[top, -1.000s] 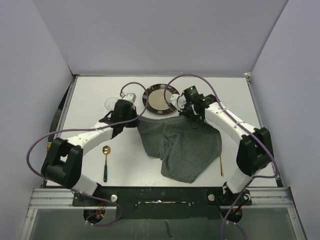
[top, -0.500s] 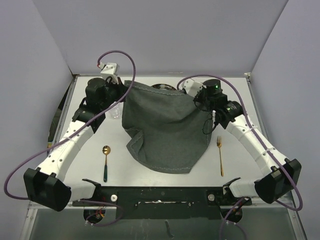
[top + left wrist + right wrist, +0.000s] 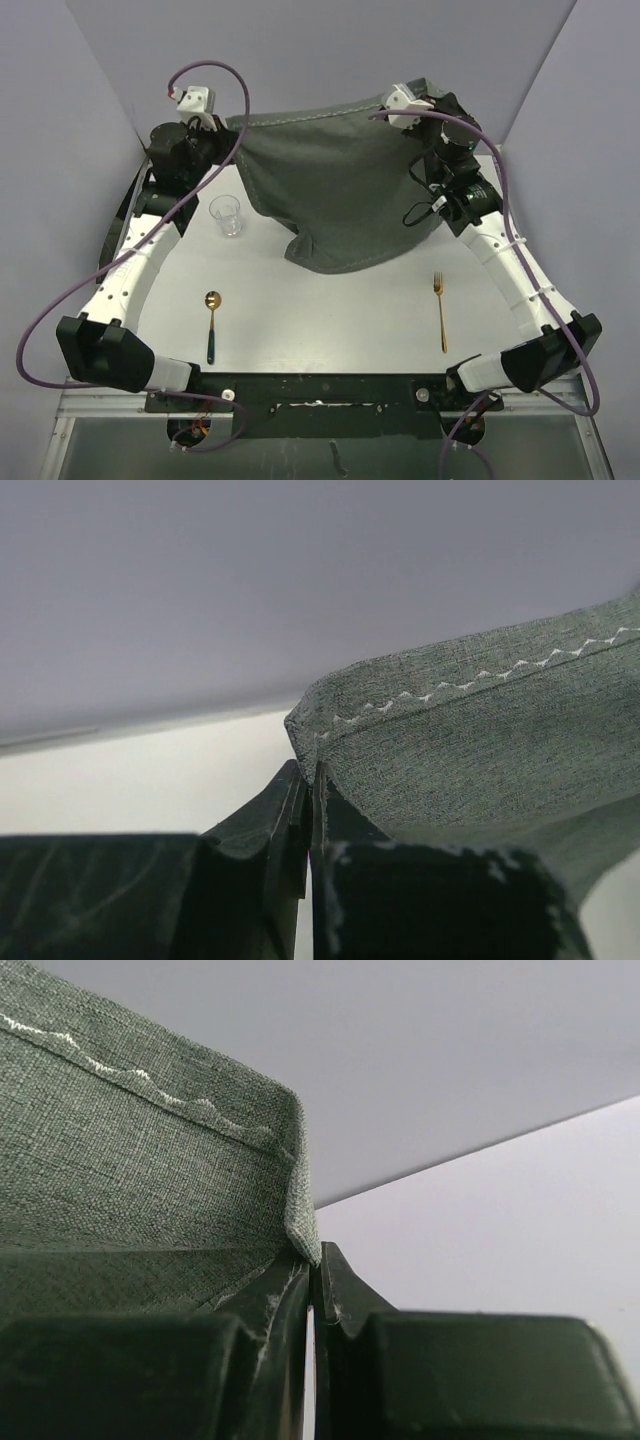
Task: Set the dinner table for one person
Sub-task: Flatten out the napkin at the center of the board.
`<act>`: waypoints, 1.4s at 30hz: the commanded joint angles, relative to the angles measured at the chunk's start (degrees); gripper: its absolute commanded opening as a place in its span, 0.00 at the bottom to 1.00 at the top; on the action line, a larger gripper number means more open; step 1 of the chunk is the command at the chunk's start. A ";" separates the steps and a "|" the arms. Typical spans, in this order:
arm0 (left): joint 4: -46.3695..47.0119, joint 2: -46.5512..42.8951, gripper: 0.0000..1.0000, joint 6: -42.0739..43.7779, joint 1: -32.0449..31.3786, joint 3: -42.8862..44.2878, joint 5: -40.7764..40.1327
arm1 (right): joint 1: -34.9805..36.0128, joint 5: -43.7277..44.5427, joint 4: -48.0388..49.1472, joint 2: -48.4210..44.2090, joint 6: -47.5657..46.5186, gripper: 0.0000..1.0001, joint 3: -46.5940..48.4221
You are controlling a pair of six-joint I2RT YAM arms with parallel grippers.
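Step in hand: spreading the placemat (image 3: 330,190). Both arms are raised over the far half of the dinner table (image 3: 330,320), the white top that fills the floor of the enclosure under them. The left gripper (image 3: 308,790) is pinched tight on the far-left corner of the placemat, and the left wrist view shows the stitched hem folding into the closed jaws. The right gripper (image 3: 314,1270) is clamped the same way on the far-right corner. The stitched edge runs nearly taut between them. The rest of the cloth hangs down and toward the near side in a loose, creased sheet. Its lower edge is above or just at the table around the centre; I cannot tell whether it touches. A clear glass (image 3: 227,215) stands upright on the left, just beside the hanging cloth. A gold spoon (image 3: 211,325) with a dark handle lies near-left and a gold fork (image 3: 440,310) near-right, both apart from the cloth. Judgement: early in the task, with the mat not yet laid. The next move calls for lowering both corners together at matched height, drawing toward the near side so the free edge lands first and the sheet flattens between spoon and fork. Risk: the left side of the cloth brushing the glass on the way down.
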 commanded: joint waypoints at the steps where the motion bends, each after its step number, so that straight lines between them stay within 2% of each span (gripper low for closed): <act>1: 6.29 -3.79 0.00 1.87 1.03 6.25 2.99 | -0.03 2.42 3.45 -3.37 -0.96 0.00 4.25; 5: 5.41 -10.15 0.00 0.31 1.12 5.40 4.40 | 0.27 3.96 -5.40 -9.46 1.31 0.00 1.61; 10: -1.30 -17.25 0.00 -2.61 1.12 1.86 8.28 | 1.08 3.06 -20.62 -20.88 2.93 0.00 -6.41; 14: -8.30 -23.07 0.00 -3.33 1.09 -2.58 12.59 | 3.01 2.57 -39.84 -26.14 5.72 0.00 -8.63; 18: -14.03 -28.27 0.00 -3.74 0.92 -9.83 14.56 | 3.95 -2.04 -58.65 -29.59 10.27 0.00 -11.49; 23: -18.07 -33.78 0.02 -9.57 0.85 -19.68 18.64 | 4.51 -12.32 -74.57 -30.95 14.57 0.00 -14.45; 25: -21.68 -36.04 0.17 -10.68 0.86 -21.91 19.34 | 4.51 -16.97 -79.62 -30.19 15.63 0.00 -13.94; 26: -23.92 -37.46 0.23 -11.02 0.86 -22.60 19.45 | 4.43 -18.66 -81.62 -29.61 16.05 0.03 -13.68; 28: -28.82 -40.88 0.23 -10.80 0.93 -22.90 17.74 | 4.56 -21.25 -84.02 -28.18 16.00 0.08 -13.18; 30: -34.19 -44.20 0.14 -9.45 0.93 -21.83 15.61 | 4.58 -23.05 -85.66 -26.90 16.00 0.09 -12.86; 32: -38.41 -45.99 0.13 -7.53 0.96 -19.88 14.04 | 4.66 -24.82 -86.90 -26.09 15.85 0.10 -12.87; 34: -41.44 -46.19 0.13 -5.83 0.93 -17.77 12.69 | 4.83 -26.40 -87.73 -25.39 15.60 0.14 -13.12; 35: -42.11 -46.11 0.15 -5.45 0.94 -17.11 12.11 | 5.04 -27.18 -87.88 -24.96 15.54 0.19 -13.22; 37: -41.18 -45.99 0.19 -5.74 0.93 -17.24 12.02 | 5.57 -28.40 -88.08 -23.78 15.83 0.43 -13.01; 39: -37.92 -45.74 0.20 -7.11 0.93 -19.05 12.59 | 6.44 -29.37 -88.17 -22.57 16.71 0.57 -12.04; 42: -30.42 -44.48 0.21 -10.53 0.92 -24.16 14.75 | 7.54 -29.07 -87.03 -21.23 17.72 0.62 -9.34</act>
